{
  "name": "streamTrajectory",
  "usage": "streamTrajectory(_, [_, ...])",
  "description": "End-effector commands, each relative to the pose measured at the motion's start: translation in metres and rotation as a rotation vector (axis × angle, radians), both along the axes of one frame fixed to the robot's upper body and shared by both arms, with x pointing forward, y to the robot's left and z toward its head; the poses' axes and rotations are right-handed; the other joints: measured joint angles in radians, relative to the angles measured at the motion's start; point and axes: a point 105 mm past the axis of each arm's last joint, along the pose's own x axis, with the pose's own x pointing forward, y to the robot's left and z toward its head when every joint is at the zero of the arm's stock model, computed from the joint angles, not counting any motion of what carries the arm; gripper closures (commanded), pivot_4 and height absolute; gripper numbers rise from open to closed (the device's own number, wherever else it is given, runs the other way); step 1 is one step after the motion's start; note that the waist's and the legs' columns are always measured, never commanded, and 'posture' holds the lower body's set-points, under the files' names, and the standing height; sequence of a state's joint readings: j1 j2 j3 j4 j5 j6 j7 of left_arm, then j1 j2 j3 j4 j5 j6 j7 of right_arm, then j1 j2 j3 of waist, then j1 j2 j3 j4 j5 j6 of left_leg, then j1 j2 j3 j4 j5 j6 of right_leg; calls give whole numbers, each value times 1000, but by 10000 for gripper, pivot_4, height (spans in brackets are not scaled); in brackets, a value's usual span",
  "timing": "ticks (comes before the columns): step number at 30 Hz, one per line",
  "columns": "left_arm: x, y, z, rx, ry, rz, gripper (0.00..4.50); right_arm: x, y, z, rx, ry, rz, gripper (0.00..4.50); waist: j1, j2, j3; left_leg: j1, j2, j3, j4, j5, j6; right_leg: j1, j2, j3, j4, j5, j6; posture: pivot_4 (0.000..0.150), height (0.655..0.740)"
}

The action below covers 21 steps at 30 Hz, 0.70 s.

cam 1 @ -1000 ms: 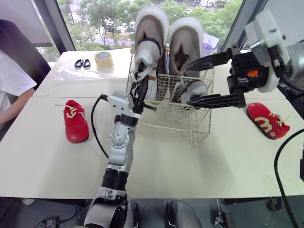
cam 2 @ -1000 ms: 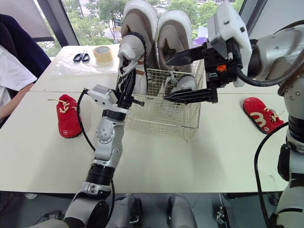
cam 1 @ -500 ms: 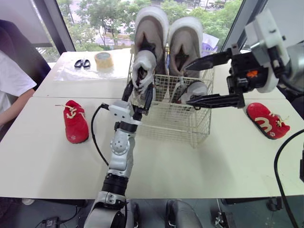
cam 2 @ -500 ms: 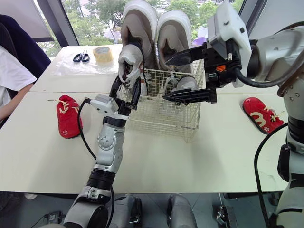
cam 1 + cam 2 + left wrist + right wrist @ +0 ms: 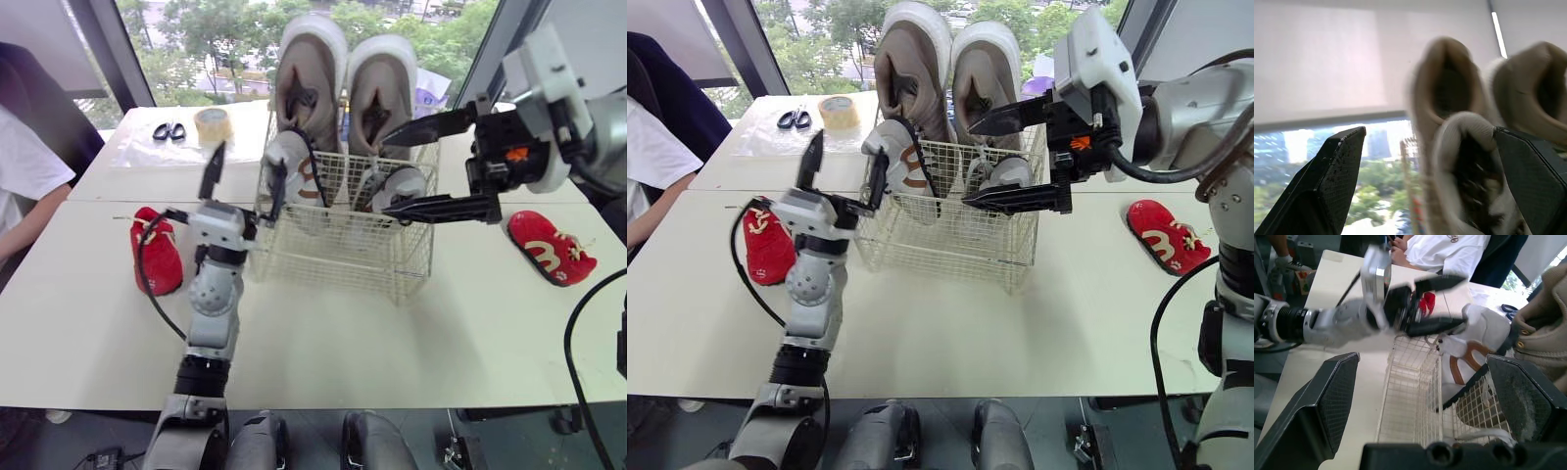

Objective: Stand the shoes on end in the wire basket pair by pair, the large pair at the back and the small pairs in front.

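The left pincer [image 5: 249, 162] has let go. Its fingers are spread wide and empty, and it has backed off to just outside the basket's left wall. A second ago it was lowering a white shoe with brown trim [image 5: 294, 178] over that corner. Now the shoe stands on end inside the basket [image 5: 343, 245], front left, heel up. The right pincer [image 5: 387, 176] has not budged: it hangs spread open over the basket's right side, gripping nothing.

By my read that closes out the white pair. Its mate [image 5: 399, 186] is already upright at the basket's front right.

Behind them, at the back of the basket, the two large beige shoes [image 5: 312, 73] tower on end.

Count so far:
- Large shoes: two, both in the basket.
- Small white shoes: two, both in the basket.
- Red shoes: two, both on the table. One red shoe [image 5: 157, 250] lies left of the basket, the other red shoe [image 5: 549, 247] right of it, well apart.

So one small pair is left to go in.

Beyond the basket's far left corner sit one roll of tape [image 5: 214, 122] and one pair of scissors [image 5: 169, 129].
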State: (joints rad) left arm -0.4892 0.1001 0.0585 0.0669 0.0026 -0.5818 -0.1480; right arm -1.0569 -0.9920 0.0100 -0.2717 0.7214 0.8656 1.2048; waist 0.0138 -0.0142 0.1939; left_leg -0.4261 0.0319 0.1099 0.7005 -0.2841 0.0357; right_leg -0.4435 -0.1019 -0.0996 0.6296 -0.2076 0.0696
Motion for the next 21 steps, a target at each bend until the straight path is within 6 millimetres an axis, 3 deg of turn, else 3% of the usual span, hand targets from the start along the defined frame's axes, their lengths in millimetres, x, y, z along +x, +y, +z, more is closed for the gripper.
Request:
streamTrajectory(1, [-21, 7, 43, 41, -135, -15, 2118, -5, -3, 10, 26, -62, 6, 0, -1, 0, 0, 0, 0, 0, 0, 0, 0, 0, 0, 0, 0, 0, 0, 1500, 7400])
streamTrajectory(7, [-25, 24, 81, 86, -106, -32, 2118, -2, -4, 9, 33, -66, 8, 0, -1, 0, 0, 0, -1, 0, 0, 0, 0, 1, 0, 0, 0, 0, 0, 1500, 7400])
streamTrajectory(12, [-16, 36, 97, 157, 148, -124, 2118, 5, -18, 9, 35, -81, -69, 0, -4, 0, 0, 0, 0, 0, 0, 0, 0, 1, 1, 0, 0, 0, 0, 1500, 7400])
streamTrajectory(16, [-25, 37, 79, 305, 486, -344, 2118, 18, -50, 13, 45, -97, -262, 0, -4, 1, 1, 0, 0, 0, -1, 4, -6, 0, 2, 1, 0, -1, 1, 1500, 7400])
streamTrajectory(18, [-41, 32, 60, 452, 613, -466, 2118, 31, -83, 6, 20, -97, -451, 0, -3, 1, 1, 0, 0, 0, -1, 5, -8, 0, 2, 1, -1, -1, 1, 1500, 7400])
streamTrajectory(21, [-39, 38, 33, 516, 823, -503, 2118, 46, -131, -11, 16, -47, -714, 0, 0, 0, 1, 0, -1, 0, -1, 5, -9, 1, 2, 1, -1, -3, 2, 1500, 7400])
